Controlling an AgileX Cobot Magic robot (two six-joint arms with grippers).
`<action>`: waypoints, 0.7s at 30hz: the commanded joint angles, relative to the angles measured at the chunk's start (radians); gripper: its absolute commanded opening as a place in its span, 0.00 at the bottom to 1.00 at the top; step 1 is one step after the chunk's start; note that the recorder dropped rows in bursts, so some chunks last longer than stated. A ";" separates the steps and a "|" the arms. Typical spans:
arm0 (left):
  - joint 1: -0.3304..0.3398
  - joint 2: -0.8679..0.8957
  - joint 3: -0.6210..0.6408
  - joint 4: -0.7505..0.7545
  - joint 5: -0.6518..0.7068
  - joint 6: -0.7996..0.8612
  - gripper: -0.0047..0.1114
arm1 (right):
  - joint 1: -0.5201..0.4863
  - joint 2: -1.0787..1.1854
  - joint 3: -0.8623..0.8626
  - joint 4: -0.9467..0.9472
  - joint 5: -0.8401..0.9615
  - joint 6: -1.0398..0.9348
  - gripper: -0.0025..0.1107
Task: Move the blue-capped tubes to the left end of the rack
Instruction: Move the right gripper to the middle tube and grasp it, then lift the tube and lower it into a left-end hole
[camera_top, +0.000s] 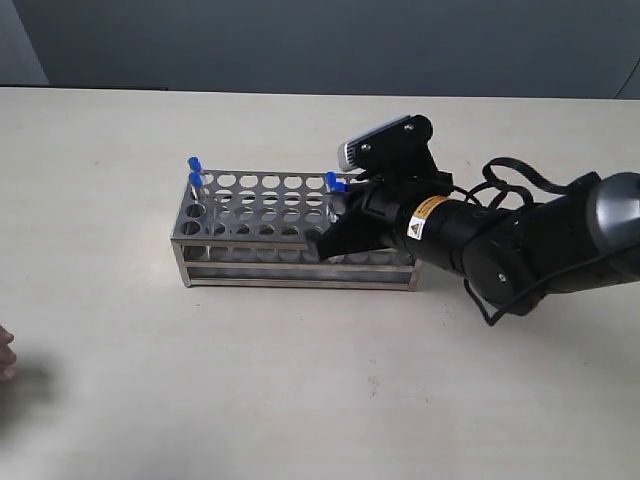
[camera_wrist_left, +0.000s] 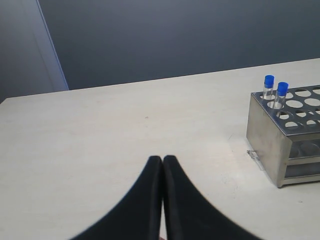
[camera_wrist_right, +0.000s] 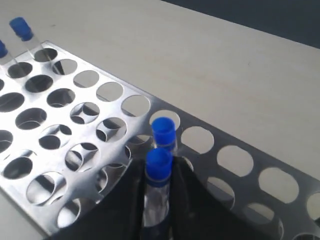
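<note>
Pale table (camera_top: 300, 400), dark grey wall (camera_top: 300, 40) behind.

At the right gripper (camera_wrist_right: 159, 175): squeezes one blue-capped tube (camera_wrist_right: 159, 162) between two black fingers (camera_wrist_right: 131, 200), over the middle rows of the rack (camera_top: 290, 270), a bit right of the middle. Hard to tell whether its bottom sits in a hole, hidden by the fingers. Just behind it, almost touching, a second blue-capped tube (camera_wrist_right: 164, 131) standing in its own hole. Way off at the left end of the rack, two more tubes (camera_top: 197, 183) standing side by side. At the left gripper (camera_wrist_left: 162, 159): pinched shut on nothing, over bare table, well apart from the rack.

Could bump the second blue-capped tube, if lifted crooked. Could slip and drop, being thin and smooth, if held too softly. Could catch on a hole's edge and tip the rack, if pulled sideways too soon. Could knock the two more tubes at the left end, if set down too close. Safest: straight up first, then across.
</note>
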 joint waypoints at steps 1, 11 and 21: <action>-0.004 0.003 -0.005 -0.005 -0.008 -0.001 0.05 | -0.002 -0.108 0.006 -0.036 0.050 0.000 0.02; -0.004 0.003 -0.005 -0.005 -0.008 -0.001 0.05 | 0.044 -0.179 -0.156 -0.252 0.050 0.111 0.02; -0.004 0.003 -0.005 -0.005 -0.008 -0.001 0.05 | 0.199 0.005 -0.345 -0.262 0.050 0.116 0.02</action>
